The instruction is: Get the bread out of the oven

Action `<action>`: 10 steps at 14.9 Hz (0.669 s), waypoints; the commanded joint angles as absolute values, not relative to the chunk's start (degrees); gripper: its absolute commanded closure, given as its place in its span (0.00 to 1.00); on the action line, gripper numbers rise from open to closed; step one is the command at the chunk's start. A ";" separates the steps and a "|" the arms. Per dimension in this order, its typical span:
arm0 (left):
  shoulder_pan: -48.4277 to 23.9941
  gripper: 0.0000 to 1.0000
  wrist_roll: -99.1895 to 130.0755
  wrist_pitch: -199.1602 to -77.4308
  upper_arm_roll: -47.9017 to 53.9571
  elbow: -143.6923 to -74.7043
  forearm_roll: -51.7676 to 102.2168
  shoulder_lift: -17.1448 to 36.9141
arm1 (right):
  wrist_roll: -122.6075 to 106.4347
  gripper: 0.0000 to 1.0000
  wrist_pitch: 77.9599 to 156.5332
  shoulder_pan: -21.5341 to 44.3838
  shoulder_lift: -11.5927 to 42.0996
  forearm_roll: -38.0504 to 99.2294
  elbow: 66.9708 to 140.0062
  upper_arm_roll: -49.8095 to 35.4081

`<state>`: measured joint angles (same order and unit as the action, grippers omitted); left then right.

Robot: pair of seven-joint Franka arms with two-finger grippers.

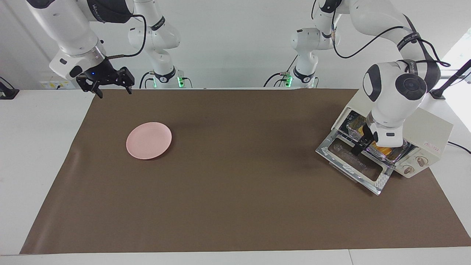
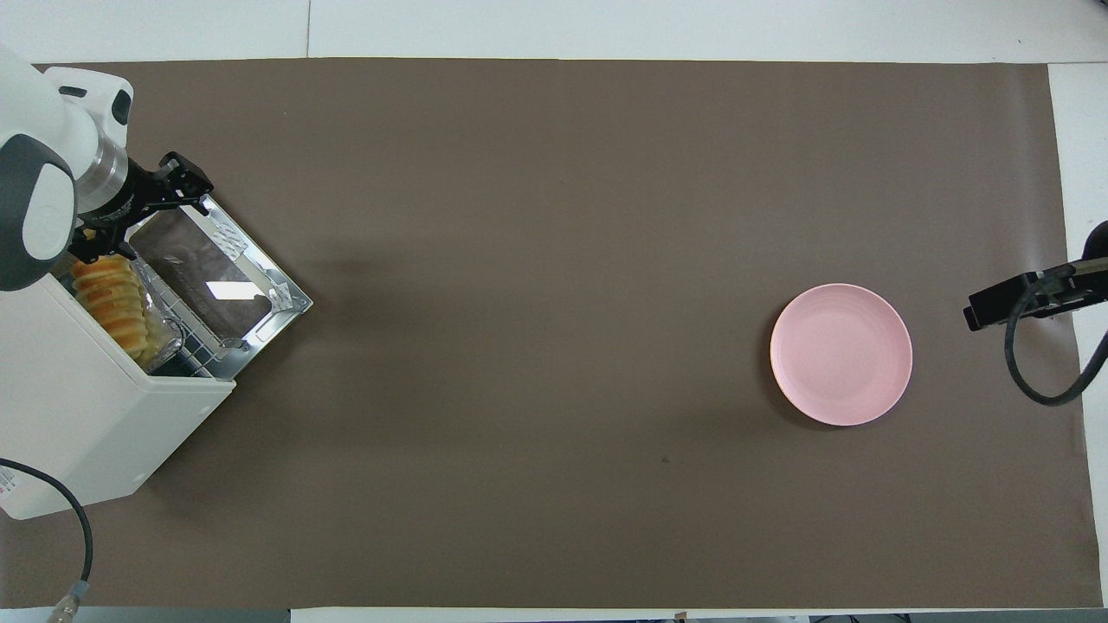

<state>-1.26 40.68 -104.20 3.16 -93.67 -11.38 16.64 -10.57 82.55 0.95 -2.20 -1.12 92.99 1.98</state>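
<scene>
The cream-white oven (image 1: 430, 129) stands at the left arm's end of the table with its glass door (image 1: 353, 165) dropped open. The golden bread (image 1: 384, 150) lies in crinkled clear plastic wrapping on the rack at the oven mouth. It also shows in the overhead view (image 2: 112, 303). My left gripper (image 1: 363, 144) is open and points down over the end of the bread and the inner edge of the door. It holds nothing. My right gripper (image 1: 112, 88) is open and empty, waiting raised over the table edge at the right arm's end.
A pink plate (image 1: 149, 140) lies on the brown mat (image 1: 235, 191) toward the right arm's end. It also shows in the overhead view (image 2: 840, 354). The oven's two knobs (image 1: 414, 165) are beside the door. A cable (image 2: 52, 502) runs from the oven.
</scene>
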 commanded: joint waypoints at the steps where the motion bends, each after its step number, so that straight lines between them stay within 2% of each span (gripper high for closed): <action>1: -1.23 0.00 41.75 -105.73 2.81 -96.67 -14.06 15.73 | -11.51 0.00 82.88 0.26 -3.34 -1.58 94.31 1.41; 10: 0.35 0.00 41.66 -112.75 2.72 -104.85 -16.17 14.94 | -11.51 0.00 82.88 0.18 -3.34 -1.58 94.31 1.41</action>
<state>-0.01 40.82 -109.38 2.66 -101.25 -14.68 16.68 -10.58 82.55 0.95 -2.20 -1.12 92.99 1.98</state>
